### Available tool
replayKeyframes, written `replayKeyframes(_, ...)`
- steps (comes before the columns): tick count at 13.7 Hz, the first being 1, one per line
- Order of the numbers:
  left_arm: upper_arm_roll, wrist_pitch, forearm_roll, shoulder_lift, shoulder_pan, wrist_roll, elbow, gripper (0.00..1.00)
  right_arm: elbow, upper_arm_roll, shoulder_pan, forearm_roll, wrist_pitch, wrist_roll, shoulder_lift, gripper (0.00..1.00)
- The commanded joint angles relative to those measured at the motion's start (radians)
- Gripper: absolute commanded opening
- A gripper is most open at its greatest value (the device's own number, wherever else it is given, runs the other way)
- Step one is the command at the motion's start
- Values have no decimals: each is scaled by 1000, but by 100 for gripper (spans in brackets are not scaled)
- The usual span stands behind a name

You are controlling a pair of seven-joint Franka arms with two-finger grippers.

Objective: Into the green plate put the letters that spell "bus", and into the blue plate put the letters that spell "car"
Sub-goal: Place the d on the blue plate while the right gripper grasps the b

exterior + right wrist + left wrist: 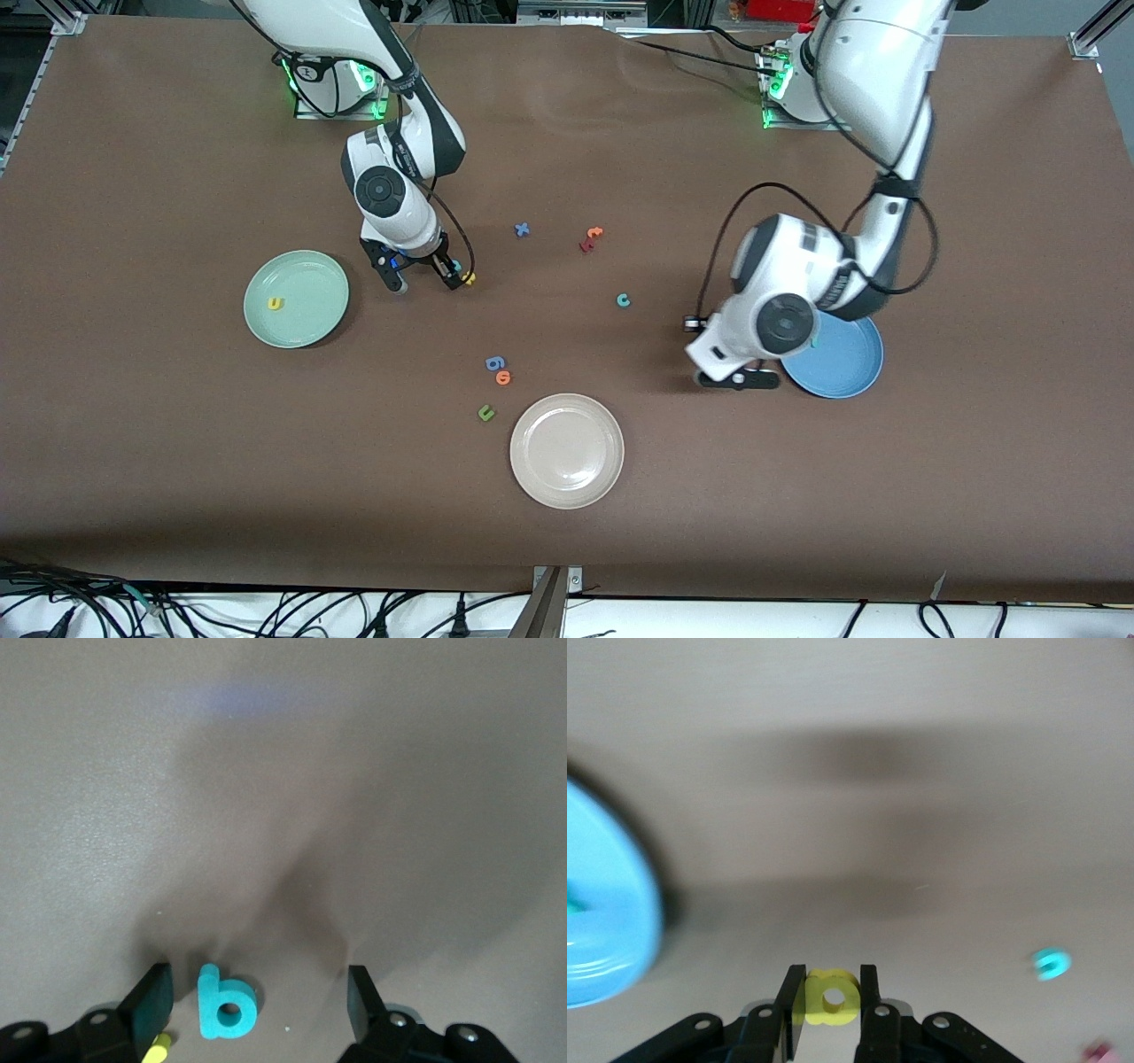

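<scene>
Here, low in the right wrist frame, our right gripper [257, 1003] straddles the teal "b" [226, 1004], fingers apart; light, squashy foam, so we pinch its flat edges. Our left gripper [833, 997] clamps the yellow "a" [831, 998].

Table cover [177, 461] matt brown; blue plate [850, 368] glossy; yellow "a" [831, 998], teal "b" [225, 1005] matt foam.

three plates [297, 299], twelve foam letters [624, 300] and two arms [403, 190].
</scene>
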Motion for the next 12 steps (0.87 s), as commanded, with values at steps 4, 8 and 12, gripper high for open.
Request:
replayKeyframes(4,-12,-109,95,-58,158,272,-57,13,-11,15,6,13,25,9,-6,77)
replayKeyframes(8,-12,-50,100,-89,202,365,-142,13,-11,21,9,13,58,6,5,62)
replayKeyframes(12,-12,202,100,-224,232,424,-411,13,-11,20,8,13,58,-6,7,29)
